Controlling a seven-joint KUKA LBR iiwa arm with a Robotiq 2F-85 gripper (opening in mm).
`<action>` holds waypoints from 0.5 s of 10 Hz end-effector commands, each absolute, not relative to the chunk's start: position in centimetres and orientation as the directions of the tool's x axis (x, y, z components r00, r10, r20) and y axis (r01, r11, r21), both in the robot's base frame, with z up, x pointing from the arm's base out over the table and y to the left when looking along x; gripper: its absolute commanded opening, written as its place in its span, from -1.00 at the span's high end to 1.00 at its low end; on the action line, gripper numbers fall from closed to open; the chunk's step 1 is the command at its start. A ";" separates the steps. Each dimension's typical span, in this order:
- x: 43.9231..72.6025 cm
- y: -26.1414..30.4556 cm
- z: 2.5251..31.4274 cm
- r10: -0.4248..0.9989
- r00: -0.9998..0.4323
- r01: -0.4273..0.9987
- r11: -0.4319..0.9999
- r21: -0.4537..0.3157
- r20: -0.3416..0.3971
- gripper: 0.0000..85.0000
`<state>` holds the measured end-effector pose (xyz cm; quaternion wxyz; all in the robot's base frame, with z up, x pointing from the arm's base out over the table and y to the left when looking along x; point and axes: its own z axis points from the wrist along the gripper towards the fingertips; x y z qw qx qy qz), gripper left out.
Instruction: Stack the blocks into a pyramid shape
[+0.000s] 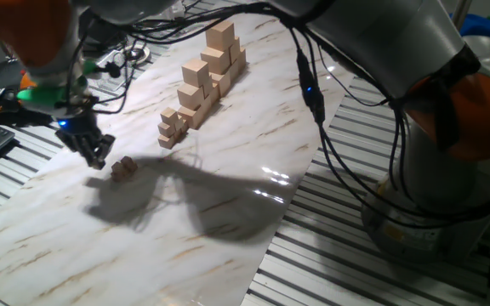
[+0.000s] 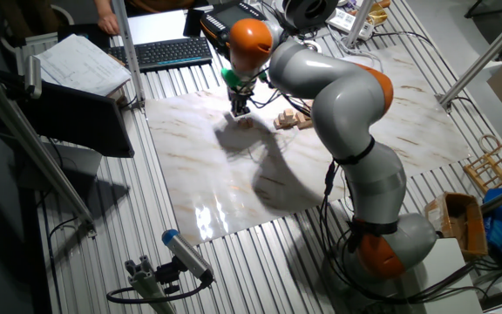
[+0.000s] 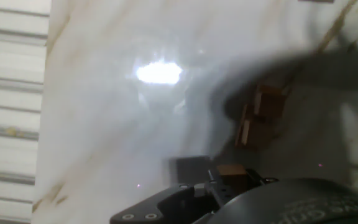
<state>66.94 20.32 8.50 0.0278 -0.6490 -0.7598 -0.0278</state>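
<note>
Few blurred blocks (image 3: 258, 116) beside jaws

marble-patterned tabletop (image 1: 228, 170), slatted metal bench (image 2: 260, 262), keyboard (image 2: 164, 52)

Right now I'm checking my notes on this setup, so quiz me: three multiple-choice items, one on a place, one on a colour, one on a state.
1. Where is the gripper?
A over the keyboard
B beside the small blocks
C off the marble board

2. What colour are the arm's joint bands?
A blue
B yellow
C orange

3. How are the tall stepped stacks?
A standing
B toppled
C lifted in the air

Answers:
1. B, it hangs right next to the small blocks.
2. C, the bands show bright orange against the grey arm.
3. A, the stacks rise upright in steps.
</note>
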 end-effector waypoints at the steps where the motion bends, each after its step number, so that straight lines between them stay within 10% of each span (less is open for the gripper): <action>1: 66.7 20.3 8.6 0.984 -0.158 0.987 0.159 0.000 0.085 1.00; 5: 66.2 20.9 8.9 0.976 -0.188 0.982 0.189 0.001 0.112 1.00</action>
